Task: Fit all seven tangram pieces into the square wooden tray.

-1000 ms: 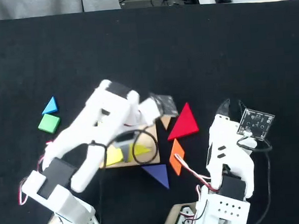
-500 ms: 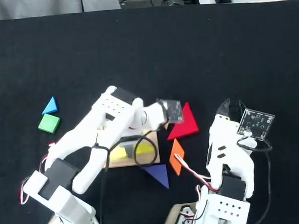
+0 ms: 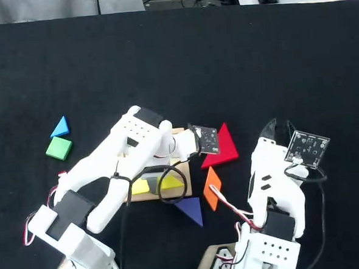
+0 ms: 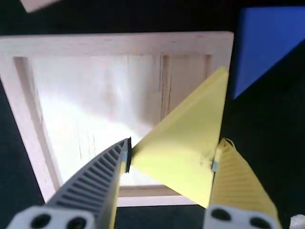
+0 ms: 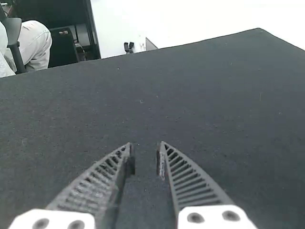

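wooden tray point(image 3: 148, 197): seen lying flat on the black table point(image 3: 163, 62), largely covered by the left arm point(image 3: 117, 159) in the high view; in the left wrist view its rim point(image 4: 119, 44) and pale floor are seen close up
left gripper point(image 4: 171, 157): held over the tray's inside; its fingers are closed against two sides of the yellow triangle point(image 4: 190, 138), which is gripped between them
yellow triangle: held tilted above the tray floor, one corner reaching towards a corner of the tray rim; in the high view yellow point(image 3: 173, 182) is seen inside the tray under the arm
dark blue triangle point(image 3: 190, 208): laid on the table just outside one corner of the tray, towards the arm bases; seen also past the tray rim in the left wrist view point(image 4: 267, 43)
orange parallelogram point(image 3: 212, 186): laid just beside the tray, on the side facing the right arm point(image 3: 271, 187)
red triangle point(image 3: 224, 147): laid just beside the tray on that same side, farther from the bases than the orange piece
green square point(image 3: 59, 148): laid well apart from the tray, on the side away from the right arm
light blue triangle point(image 3: 60, 126): laid just beside the green square, equally far from the tray
right gripper point(image 5: 145, 160): kept well apart from the tray, beyond the red triangle point(image 3: 272, 127); its fingers are parted by a narrow gap and nothing is held
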